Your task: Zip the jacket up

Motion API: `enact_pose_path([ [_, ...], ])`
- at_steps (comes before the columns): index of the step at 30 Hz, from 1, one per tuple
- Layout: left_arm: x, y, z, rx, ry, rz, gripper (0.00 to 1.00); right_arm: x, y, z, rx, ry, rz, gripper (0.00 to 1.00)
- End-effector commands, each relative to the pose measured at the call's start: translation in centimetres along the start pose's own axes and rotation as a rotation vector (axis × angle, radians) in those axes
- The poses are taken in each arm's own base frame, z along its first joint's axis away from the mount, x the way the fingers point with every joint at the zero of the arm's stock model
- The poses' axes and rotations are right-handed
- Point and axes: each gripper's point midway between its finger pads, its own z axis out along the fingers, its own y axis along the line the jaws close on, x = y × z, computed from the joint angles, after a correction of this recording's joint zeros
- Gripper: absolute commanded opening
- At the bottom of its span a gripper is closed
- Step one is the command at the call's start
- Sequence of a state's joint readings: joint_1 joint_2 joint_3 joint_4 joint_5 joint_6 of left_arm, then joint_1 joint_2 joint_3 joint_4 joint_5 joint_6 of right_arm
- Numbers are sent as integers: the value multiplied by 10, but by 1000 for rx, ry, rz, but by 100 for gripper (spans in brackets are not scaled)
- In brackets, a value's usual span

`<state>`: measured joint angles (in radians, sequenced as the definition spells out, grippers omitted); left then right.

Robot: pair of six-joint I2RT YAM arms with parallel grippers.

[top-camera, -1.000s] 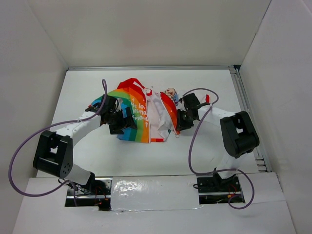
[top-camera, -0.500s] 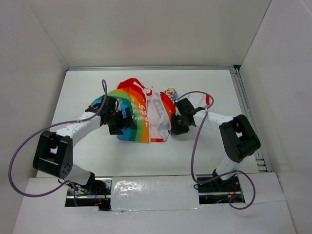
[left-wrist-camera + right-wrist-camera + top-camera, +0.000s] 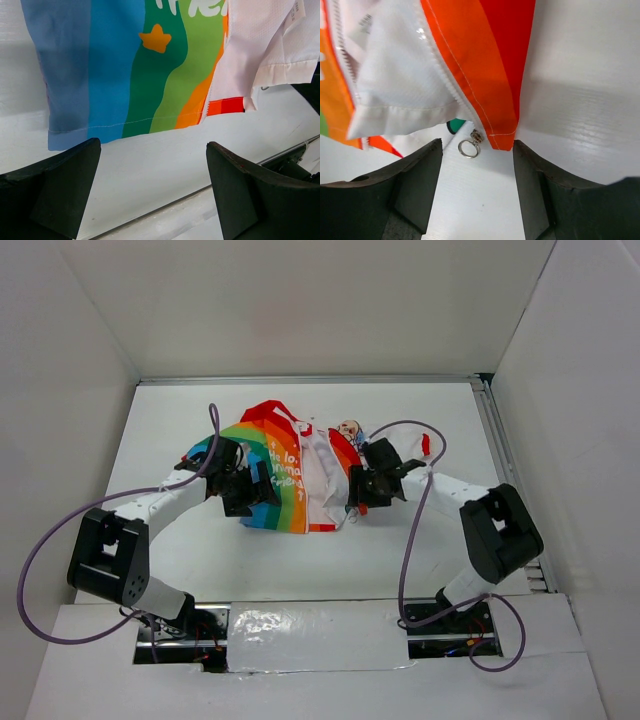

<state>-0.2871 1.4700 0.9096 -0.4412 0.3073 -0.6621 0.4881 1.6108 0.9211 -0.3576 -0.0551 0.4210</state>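
Note:
The jacket lies crumpled and unzipped in the middle of the table, with rainbow stripes on its left, white lining in the middle and an orange-red panel on its right. My left gripper is open and empty over the jacket's left hem; in the left wrist view the striped hem lies just beyond the fingertips. My right gripper is open at the jacket's right bottom corner. In the right wrist view the metal ring zipper pull and the orange hem corner lie between the fingertips, not gripped.
White walls enclose the table on three sides. A metal rail runs along the right edge. Purple cables loop from both arms. A small cartoon figure print shows at the jacket's top.
My right gripper has moved left, closer to the jacket's bottom right corner, and its elbow has swung right. The left arm has not moved.

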Motion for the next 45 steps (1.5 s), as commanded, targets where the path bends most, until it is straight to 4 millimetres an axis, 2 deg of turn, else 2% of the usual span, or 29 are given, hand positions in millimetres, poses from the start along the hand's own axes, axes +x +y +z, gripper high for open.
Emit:
enact_pose_path([
  [1,-3,-3,-1,7,-16,3,99,-21,-1,-18,-22,-85,-24,66],
  [5,-4,0,2,-12,-18,0,99,-25,-18,-17,-14,-79,1,66],
  [9,-8,0,2,-19,-21,-2,99,-23,-24,-11,-35,-48,-7,62],
  [16,-8,3,5,-32,-15,-9,99,-14,-11,5,-38,1,-49,61],
  [23,-6,5,4,-47,-23,-16,99,-5,-17,20,82,36,-26,54],
  [24,-6,6,4,-45,-24,-14,99,-6,-23,23,124,28,-20,54],
  [29,-6,6,2,-48,-31,-12,99,-1,-18,27,143,34,-22,49],
  [33,-6,8,0,-61,-38,-17,99,8,-19,29,175,54,-20,35],
  [37,-6,4,-3,-43,-41,-12,99,13,-16,27,161,46,-10,30],
  [39,-7,3,-4,-38,-42,-12,99,11,-13,23,139,25,-10,26],
  [40,-7,2,-5,-36,-44,-10,99,12,-10,20,122,26,-11,21],
  [41,-7,1,-6,-33,-47,-9,99,5,-6,14,100,-5,-14,19],
  [42,-6,0,-7,-34,-45,-8,99,6,-4,12,88,-11,-14,6],
  [43,-5,-2,-9,-28,-48,-2,99,5,-1,8,70,-21,-20,0],
  [45,-2,-8,-12,-22,-48,11,99,-7,12,-6,2,-73,-38,0],
])
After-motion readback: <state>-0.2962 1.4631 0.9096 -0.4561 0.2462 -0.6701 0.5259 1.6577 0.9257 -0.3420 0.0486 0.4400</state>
